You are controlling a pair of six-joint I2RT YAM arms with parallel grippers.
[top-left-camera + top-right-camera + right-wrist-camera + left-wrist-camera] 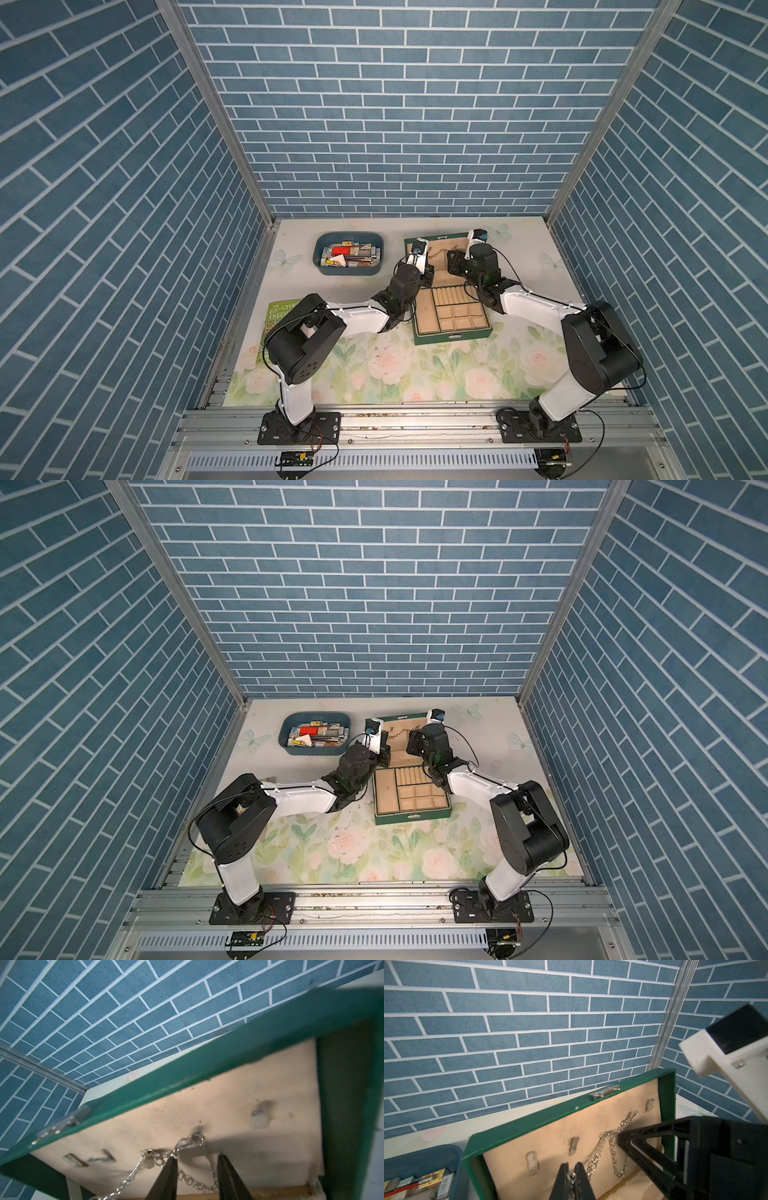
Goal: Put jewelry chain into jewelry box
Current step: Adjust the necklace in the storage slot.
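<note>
The dark green jewelry box (453, 335) (411, 816) stands open, its beige-lined lid (550, 1118) (207, 1059) upright at the back. The jewelry chain (600, 1148) (195, 1184) is draped over small hooks inside the lid and is faintly visible in both top views (437, 252) (399, 732). My left gripper (572, 1164) (429, 269) is shut on a ring at one end of the chain, low in front of the lid. My right gripper (197, 1156) (449, 255) is open at the hooked part, with a chain strand between its fingers and one fingertip (620, 1136) touching the links.
A blue-teal tub (349, 254) (425, 1155) of mixed small items sits left of the box. A green book (279, 316) lies under the left arm. Brick-pattern walls enclose the floral table on three sides, close behind the lid.
</note>
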